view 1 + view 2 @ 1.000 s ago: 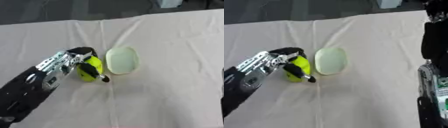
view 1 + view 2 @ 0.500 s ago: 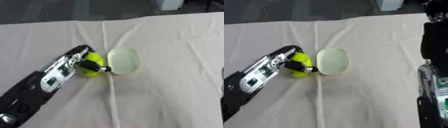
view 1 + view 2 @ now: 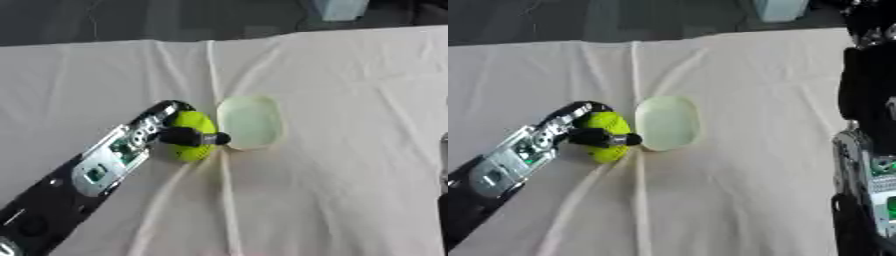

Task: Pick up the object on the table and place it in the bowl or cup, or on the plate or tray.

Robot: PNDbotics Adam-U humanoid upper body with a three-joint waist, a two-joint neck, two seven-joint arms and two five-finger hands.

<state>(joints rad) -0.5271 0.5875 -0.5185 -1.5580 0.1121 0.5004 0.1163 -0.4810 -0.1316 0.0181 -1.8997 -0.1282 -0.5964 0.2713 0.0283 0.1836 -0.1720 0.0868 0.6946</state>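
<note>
Black left hand (image 3: 179, 134) on a silver-plated, green-marked black forearm.

Bare cloth (image 3: 350, 190) surrounds tray (image 3: 252, 122); ball (image 3: 194, 134) alongside.

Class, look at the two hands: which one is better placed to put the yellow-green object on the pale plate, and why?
The left hand. Its fingers are already curled round the yellow-green object, right beside the plate. The right arm stands far off at the right edge, and its hand cannot be made out.
</note>
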